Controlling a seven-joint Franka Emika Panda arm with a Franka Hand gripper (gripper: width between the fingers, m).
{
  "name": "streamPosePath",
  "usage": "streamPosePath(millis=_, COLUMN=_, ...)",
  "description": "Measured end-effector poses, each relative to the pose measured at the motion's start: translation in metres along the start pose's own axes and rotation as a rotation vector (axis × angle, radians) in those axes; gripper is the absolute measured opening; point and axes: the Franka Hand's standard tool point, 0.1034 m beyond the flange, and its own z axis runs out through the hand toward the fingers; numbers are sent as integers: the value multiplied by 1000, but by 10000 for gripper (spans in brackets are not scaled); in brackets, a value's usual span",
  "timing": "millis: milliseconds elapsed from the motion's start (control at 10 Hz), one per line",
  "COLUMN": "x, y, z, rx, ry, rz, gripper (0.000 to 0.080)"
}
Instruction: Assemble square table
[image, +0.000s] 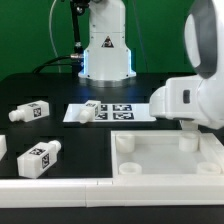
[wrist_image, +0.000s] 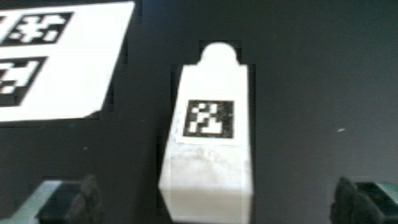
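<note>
White tagged leg (wrist_image: 212, 125) lies centred between jaws of the wide-open pincer (wrist_image: 214, 203)

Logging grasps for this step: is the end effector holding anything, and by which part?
Nothing is held. The end effector is open, its fingers standing clear on either side of the white leg lying beneath it.

The white leg (wrist_image: 210, 150) and square slab (image: 165, 158) look like smooth matt plastic; the black table (image: 90, 145) looks matt.
</note>
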Motion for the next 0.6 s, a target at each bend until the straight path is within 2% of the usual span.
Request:
streamPosePath(millis=100, x=-2, y=6, z=17, rx=-3, ry=-20, rz=21, gripper=649)
streamPosePath(millis=200, x=-1, y=6, z=23, rx=-8, ry=-38, rz=36, gripper=649)
streamPosePath(millis=400, x=-1, y=6, z=23, rx=-7, ry=-35, rz=35, gripper=649)
streamPosePath(millis=500, x=-1, y=6, z=23, rx=-8, ry=-36, rz=35, gripper=539)
streamPosePath(millis=600, x=0, y=6, z=24, rx=-8, ry=-37, rz=35, gripper=539)
